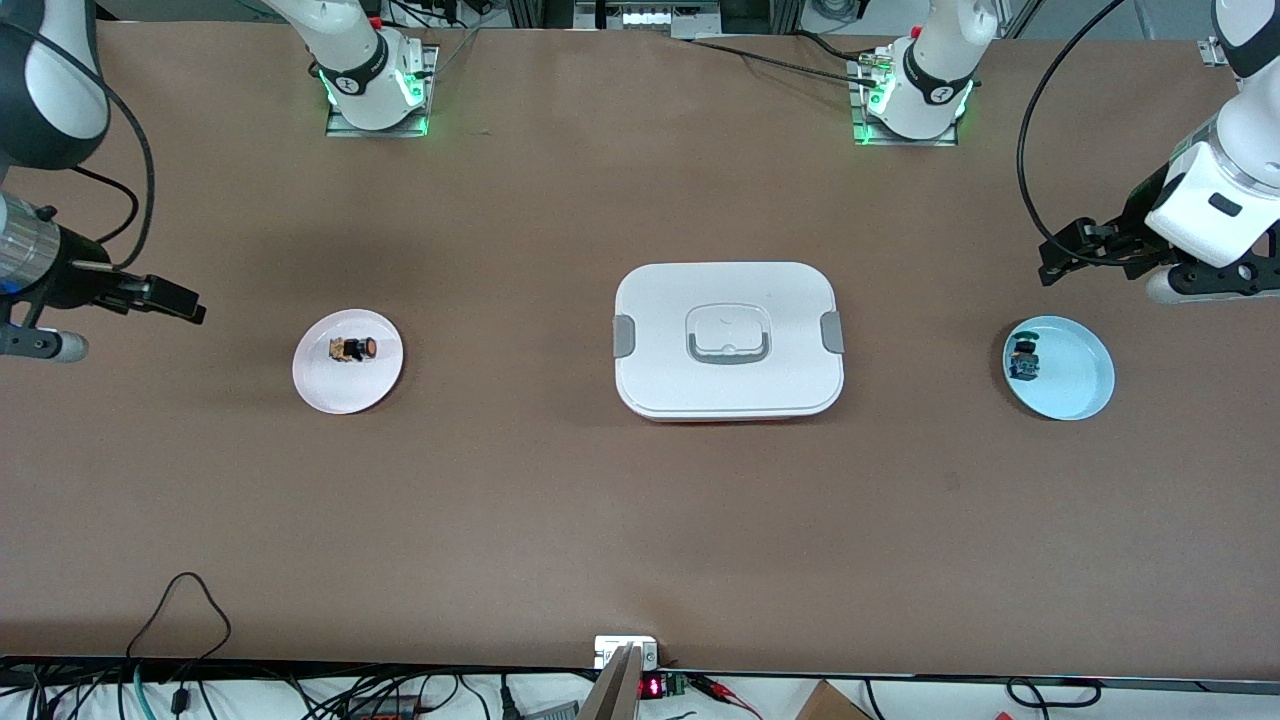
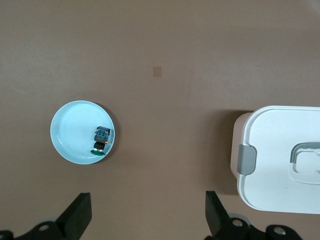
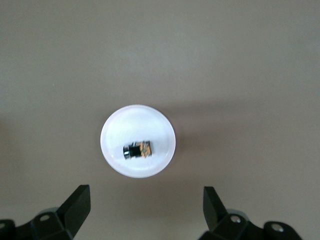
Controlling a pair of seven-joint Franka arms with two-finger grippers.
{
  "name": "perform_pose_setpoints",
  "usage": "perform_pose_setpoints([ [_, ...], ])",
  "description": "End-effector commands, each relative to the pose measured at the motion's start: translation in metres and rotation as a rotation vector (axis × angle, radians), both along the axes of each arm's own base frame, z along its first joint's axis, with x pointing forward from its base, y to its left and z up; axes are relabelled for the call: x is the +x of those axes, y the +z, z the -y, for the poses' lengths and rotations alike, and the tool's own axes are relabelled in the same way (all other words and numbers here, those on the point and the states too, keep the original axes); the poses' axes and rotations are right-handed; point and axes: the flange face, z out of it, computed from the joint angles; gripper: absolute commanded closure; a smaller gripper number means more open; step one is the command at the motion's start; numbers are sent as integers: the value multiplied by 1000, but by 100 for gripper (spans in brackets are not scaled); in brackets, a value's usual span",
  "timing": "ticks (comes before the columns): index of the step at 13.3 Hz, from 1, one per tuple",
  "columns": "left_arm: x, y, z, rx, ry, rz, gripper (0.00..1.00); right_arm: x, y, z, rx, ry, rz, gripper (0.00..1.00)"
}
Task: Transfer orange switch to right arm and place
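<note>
Sitting on the brown table (image 1: 640, 520), the largest thing you had in front of you was the closed white box (image 1: 728, 340) at mid-table, its lid latched by grey clips; what it held was hidden. Toward the right arm's end lay the white plate (image 1: 325, 395), and on it, on its side, the orange switch (image 1: 353, 349). Toward the left arm's end lay the blue plate (image 1: 1075, 385), holding a green switch (image 1: 1023, 360) close to its rim.

Both arms hung in the air with nothing in them. Your left gripper (image 1: 1065, 255) was up over bare table beside the blue plate, its jaws spread wide. Your right gripper (image 1: 170, 298) was up over bare table beside the white plate, jaws spread just as wide, with the orange switch straight below its wrist camera.

So the orange switch already lay at the right arm's end, where a finished handover and placing would have left it; whether the task had put it there, this one moment could not tell you. The scene would also have fitted a layout in which that plate was simply the switch's resting place, so no particular next move could be judged from it.
</note>
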Motion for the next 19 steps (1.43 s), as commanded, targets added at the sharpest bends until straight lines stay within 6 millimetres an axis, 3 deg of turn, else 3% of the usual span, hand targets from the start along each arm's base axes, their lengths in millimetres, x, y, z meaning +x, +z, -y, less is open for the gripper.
perform_pose_setpoints([
  [1, 1, 6, 1, -3, -12, 0, 0, -7, 16, 5, -3, 53, 35, 0],
  [3, 1, 6, 4, -3, -19, 0, 0, -7, 48, 4, -17, 53, 7, 0],
  [5, 2, 8, 4, -4, -17, 4, 0, -4, 67, 4, -30, 59, 25, 0],
  [13, 2, 7, 4, -3, -17, 1, 0, -8, 75, 2, -11, 61, 12, 0],
  [17, 2, 7, 6, -3, -20, 1, 0, -7, 76, -22, -26, 97, 14, 0],
  [19, 2, 7, 6, -3, -20, 1, 0, -10, 78, -20, -25, 90, 11, 0],
])
